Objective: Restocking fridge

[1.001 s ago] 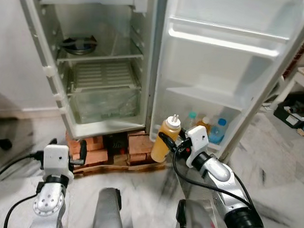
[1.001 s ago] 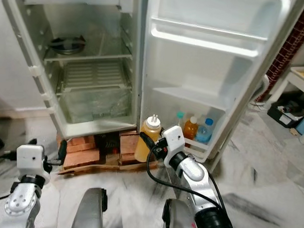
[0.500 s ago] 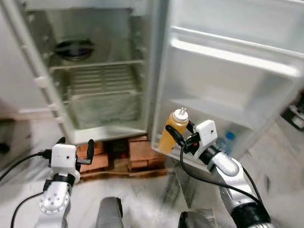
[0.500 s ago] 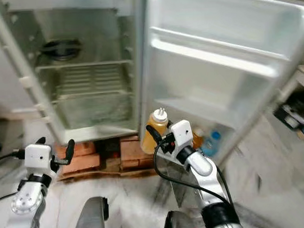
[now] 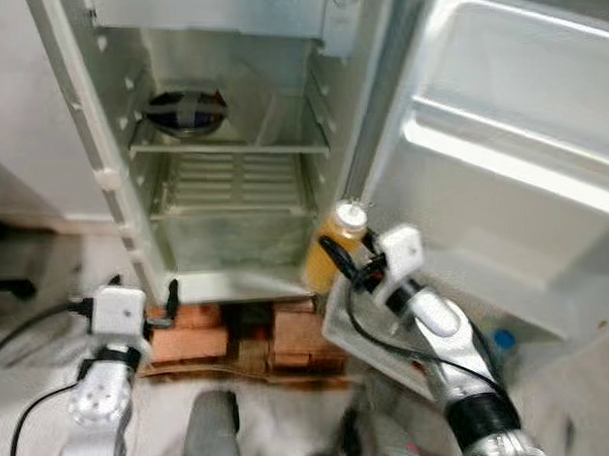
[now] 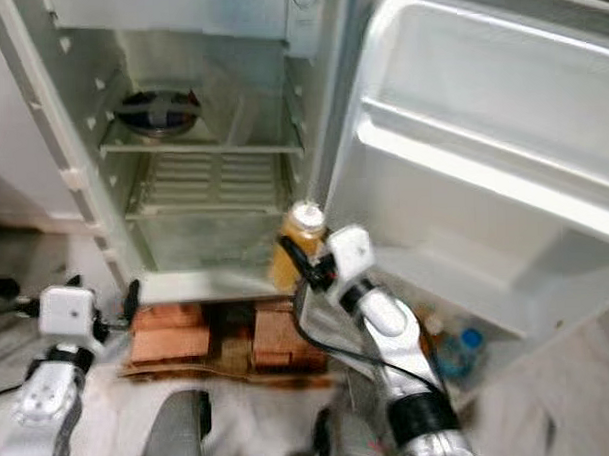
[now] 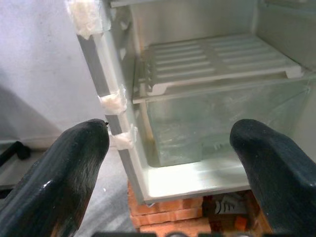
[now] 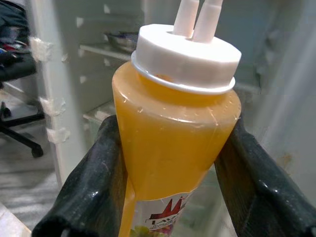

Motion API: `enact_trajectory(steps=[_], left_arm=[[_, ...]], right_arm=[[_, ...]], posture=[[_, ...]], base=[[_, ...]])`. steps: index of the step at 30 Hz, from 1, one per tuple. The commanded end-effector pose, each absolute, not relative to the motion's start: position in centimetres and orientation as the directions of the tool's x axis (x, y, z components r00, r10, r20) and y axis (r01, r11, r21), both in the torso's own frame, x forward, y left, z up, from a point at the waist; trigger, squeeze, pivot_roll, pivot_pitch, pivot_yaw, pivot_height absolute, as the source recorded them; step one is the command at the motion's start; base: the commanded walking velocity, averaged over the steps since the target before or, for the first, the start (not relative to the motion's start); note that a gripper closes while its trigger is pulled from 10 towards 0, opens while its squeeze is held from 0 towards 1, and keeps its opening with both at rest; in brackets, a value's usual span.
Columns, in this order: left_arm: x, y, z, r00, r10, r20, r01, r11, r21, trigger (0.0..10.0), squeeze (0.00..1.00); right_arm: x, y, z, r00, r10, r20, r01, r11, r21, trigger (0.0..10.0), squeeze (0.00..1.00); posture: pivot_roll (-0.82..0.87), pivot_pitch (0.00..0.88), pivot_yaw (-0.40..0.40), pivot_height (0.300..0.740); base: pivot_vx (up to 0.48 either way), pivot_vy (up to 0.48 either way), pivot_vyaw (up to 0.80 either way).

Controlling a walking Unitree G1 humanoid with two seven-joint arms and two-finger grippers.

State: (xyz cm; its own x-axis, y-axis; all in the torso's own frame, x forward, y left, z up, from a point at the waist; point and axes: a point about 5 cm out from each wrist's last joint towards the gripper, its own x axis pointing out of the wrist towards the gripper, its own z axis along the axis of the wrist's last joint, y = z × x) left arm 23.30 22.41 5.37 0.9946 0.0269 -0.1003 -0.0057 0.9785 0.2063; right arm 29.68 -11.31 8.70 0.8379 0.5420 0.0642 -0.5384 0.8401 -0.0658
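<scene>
Right wrist view: my right gripper (image 8: 173, 163) clamps the orange sauce bottle (image 8: 175, 133)
Left gripper (image 7: 170, 163): I see its fingers spread wide, empty, before the fridge (image 5: 233, 180)

The right gripper (image 5: 338, 270) has carried the bottle (image 5: 335, 249) up and to the left: a second ago it hung low before the door's (image 5: 503, 181) bottom shelf, and now it is in front of the fridge (image 5: 231, 140) opening's right edge, by the drawer (image 5: 235, 240). The bottles (image 6: 459, 348) in the door now lie well off to its right. The camera has shifted closer.
</scene>
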Motion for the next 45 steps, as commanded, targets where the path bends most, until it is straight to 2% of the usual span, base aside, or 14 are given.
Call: enact_trajectory(steps=[1,3,6,12,21,27,31,35,36,41,45], left_arm=[[23.2,21.6,5.3,0.994,-0.004,-0.106,0.025,0.980,0.198,10.0,0.00],[23.1,21.6,5.2,0.994,-0.004,-0.106,0.025,0.980,0.198,10.0,0.00],[22.8,21.4,5.0,0.993,-0.009,-0.114,0.031,0.980,0.194,10.0,0.00],[22.5,21.2,4.9,0.993,-0.012,-0.117,0.034,0.981,0.193,10.0,0.00],[22.8,21.3,5.1,0.994,-0.011,-0.112,0.034,0.978,0.205,10.0,0.00],[22.5,22.5,5.4,0.994,0.012,-0.111,0.013,0.973,0.229,10.0,0.00],[22.4,23.2,5.5,0.993,0.037,-0.109,-0.009,0.969,0.247,10.0,0.00],[22.3,23.6,6.1,0.995,0.055,-0.077,-0.026,0.943,0.330,10.0,0.00],[22.0,24.0,6.3,0.995,0.065,-0.069,-0.037,0.936,0.351,10.0,0.00],[21.2,24.8,6.1,0.993,0.072,-0.097,-0.033,0.933,0.359,10.0,0.00],[20.2,25.0,6.0,0.992,0.070,-0.109,-0.024,0.926,0.377,10.0,0.00]], right_arm=[[29.3,-13.6,7.6,0.891,0.455,0.006,-0.452,0.887,-0.091,10.0,0.00],[29.2,-13.8,7.4,0.896,0.445,-0.003,-0.443,0.892,-0.094,10.0,0.00],[28.6,-15.5,6.7,0.940,0.339,-0.021,-0.340,0.937,-0.086,10.0,0.00],[27.9,-16.7,5.8,0.958,0.281,-0.066,-0.286,0.953,-0.095,10.0,0.00],[29.1,-16.3,6.4,0.961,0.275,-0.039,-0.277,0.958,-0.075,10.0,0.00],[30.6,-15.2,7.6,0.954,0.300,0.011,-0.299,0.953,-0.051,10.0,0.00],[31.1,-14.2,8.2,0.947,0.319,0.031,-0.317,0.946,-0.061,10.0,0.00],[32.0,-12.9,8.7,0.942,0.331,0.051,-0.326,0.942,-0.079,10.0,0.00],[32.5,-11.9,8.8,0.938,0.345,0.044,-0.340,0.936,-0.095,10.0,0.00],[33.4,-10.2,9.3,0.930,0.366,0.045,-0.360,0.927,-0.103,10.0,0.00],[33.8,-9.8,9.8,0.936,0.348,0.059,-0.340,0.934,-0.112,10.0,0.00]], posture=[[0.11,0.002,-0.099,0.621],[0.11,0.002,-0.099,0.621],[0.11,0.006,-0.101,0.621],[0.10,0.015,-0.100,0.621],[0.11,0.029,-0.097,0.566],[0.12,0.046,-0.096,0.527],[0.12,0.060,-0.091,0.527],[0.12,0.083,-0.083,0.527],[0.12,0.086,-0.083,0.527],[0.10,0.108,-0.061,0.527],[0.12,0.139,-0.061,0.527]], base=[[0.000,0.000,0.00],[0.000,0.000,0.00],[0.000,0.000,0.00],[0.000,0.000,0.00],[0.000,0.000,0.00],[0.000,0.000,0.00],[0.000,0.000,0.00],[0.000,0.000,0.00],[0.000,0.000,0.00],[0.000,0.000,0.00],[0.000,0.000,0.00]])
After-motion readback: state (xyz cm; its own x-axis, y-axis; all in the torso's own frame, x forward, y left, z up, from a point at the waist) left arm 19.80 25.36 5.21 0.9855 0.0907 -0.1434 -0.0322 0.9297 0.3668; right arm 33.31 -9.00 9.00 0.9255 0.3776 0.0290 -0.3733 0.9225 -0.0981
